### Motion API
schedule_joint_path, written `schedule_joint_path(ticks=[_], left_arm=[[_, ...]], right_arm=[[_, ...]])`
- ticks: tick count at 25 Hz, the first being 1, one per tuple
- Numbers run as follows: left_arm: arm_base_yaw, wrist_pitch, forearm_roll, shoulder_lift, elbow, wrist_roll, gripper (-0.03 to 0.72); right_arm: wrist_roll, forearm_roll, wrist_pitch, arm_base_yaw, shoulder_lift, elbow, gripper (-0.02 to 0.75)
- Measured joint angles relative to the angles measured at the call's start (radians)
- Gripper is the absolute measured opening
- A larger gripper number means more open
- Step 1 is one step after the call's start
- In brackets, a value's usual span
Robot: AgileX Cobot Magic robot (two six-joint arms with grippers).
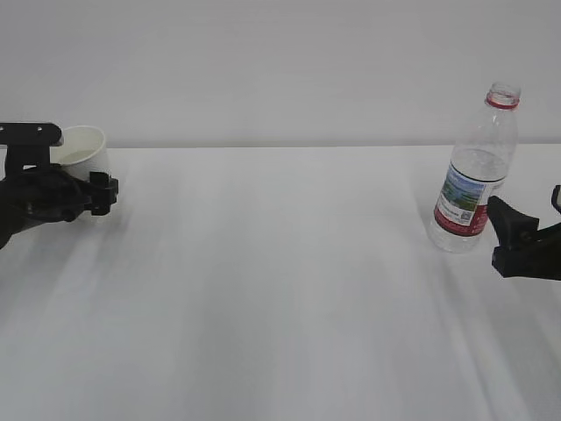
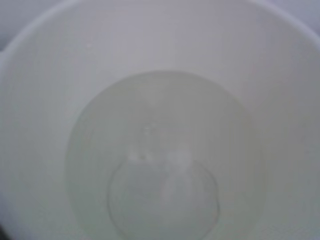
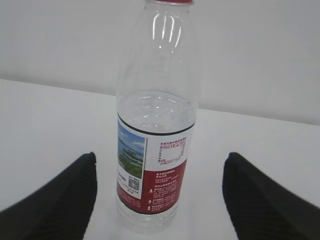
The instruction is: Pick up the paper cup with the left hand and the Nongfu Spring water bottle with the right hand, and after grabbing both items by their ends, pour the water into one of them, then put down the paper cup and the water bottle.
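Looking like the put-down step: paper cup sits far left at the left hand, fingers hidden, can't tell. Bottle stands right; right hand fingers apart, should back off.

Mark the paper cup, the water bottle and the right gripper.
paper cup (image 1: 86, 146), exterior view, on its white wall.
Nongfu Spring water bottle (image 3: 156, 165), right wrist view, on its label.
right gripper (image 3: 159, 192), right wrist view, midway between its open fingertips.
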Motion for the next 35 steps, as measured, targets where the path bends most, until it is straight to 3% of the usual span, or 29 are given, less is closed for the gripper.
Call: schedule_joint_path(ticks=[18,35], left_arm=[[0.0,0.156,0.0,-0.106,0.033,0.002,0.686],[0.0,0.249,0.021,-0.338,0.173,0.002,0.659]], right_arm=[[-0.002,-0.004,0.0,0.0,0.0,0.0,0.589],[-0.002,-0.004,0.0,0.0,0.0,0.0,0.589]])
